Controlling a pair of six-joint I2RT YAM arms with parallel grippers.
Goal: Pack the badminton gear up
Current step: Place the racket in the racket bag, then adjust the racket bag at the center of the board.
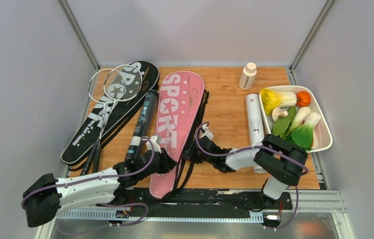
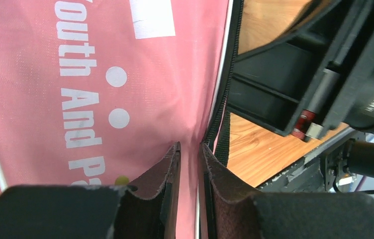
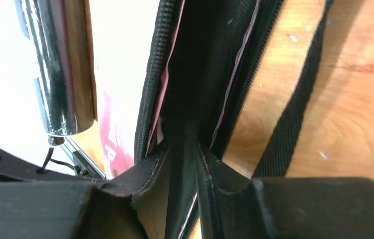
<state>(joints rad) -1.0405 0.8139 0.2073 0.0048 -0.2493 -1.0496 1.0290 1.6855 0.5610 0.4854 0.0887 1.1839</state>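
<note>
The pink "SPORT" racket bag (image 1: 177, 124) lies lengthwise in the middle of the table. My left gripper (image 1: 167, 160) is shut on the bag's pink top flap (image 2: 125, 74) near its zipper edge. My right gripper (image 1: 195, 155) is slightly open around the bag's black lower side (image 3: 195, 89) at the open zipper. The black "SPORT" bag (image 1: 106, 117) lies at the left with two white and pink rackets (image 1: 115, 87) on it. A black tube (image 1: 142, 122) lies between the bags. A white tube (image 1: 254, 124) lies right of the pink bag.
A small white bottle with a beige cap (image 1: 247, 76) stands at the back. A white tray (image 1: 324, 137) of toy vegetables sits at the right. The pink bag's black strap (image 3: 299, 109) trails over the wood. Grey walls close in on three sides.
</note>
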